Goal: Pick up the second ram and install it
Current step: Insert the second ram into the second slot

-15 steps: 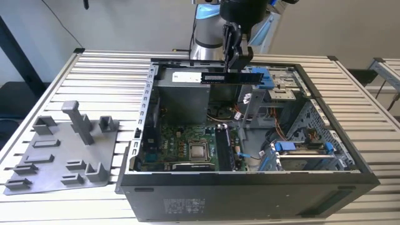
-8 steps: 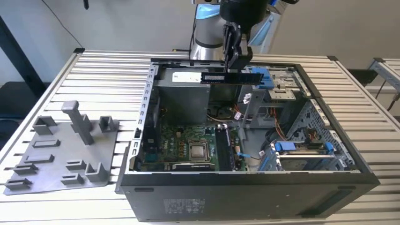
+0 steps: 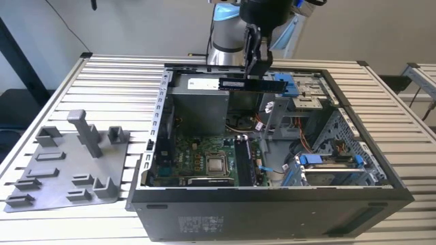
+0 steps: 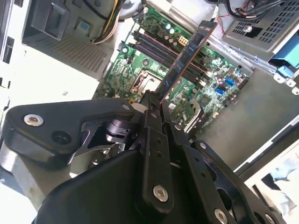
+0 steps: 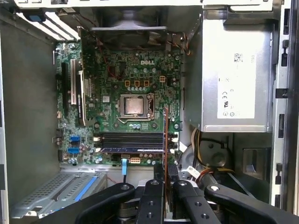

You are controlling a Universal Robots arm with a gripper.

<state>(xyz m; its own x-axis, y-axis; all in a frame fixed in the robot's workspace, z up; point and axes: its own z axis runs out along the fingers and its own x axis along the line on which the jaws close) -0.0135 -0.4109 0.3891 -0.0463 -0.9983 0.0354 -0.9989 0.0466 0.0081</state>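
1. Gripper [image 4: 154,100]: the fingers are pressed together on the second ram [image 4: 187,58] and pinch it across its two flat faces. In the exterior view the gripper [image 3: 258,75] takes the second ram [image 3: 250,84] close to mid-length, along its upper edge.

2. Position of the second ram: it hangs in the air above the open case [image 3: 272,196], clear of every part inside, with its long side level. In the first wrist view it is seen edge-on as a thin line [image 5: 165,135] that rises from the gripper [image 5: 167,173].

3. Handling, as a judgement: the module is light and stiff, so a modest pinch carries it. It is thin and fragile. Force belongs on the board faces or short ends, not on the contact edge. A grip near mid-length limits tilt. The smooth faces may slip under a side load.

4. Below the module: the motherboard [image 5: 135,70] lies on the case floor, with the memory slots [image 5: 133,140] beside the processor socket [image 5: 134,105]. One slot is occupied.

5. Further out: the power supply [image 5: 233,79] sits at one end of the case.

6. Farthest: a grey fixture plate [image 3: 61,173] rests on the bench [image 3: 116,76], at the exterior view's left, well apart from the gripper.
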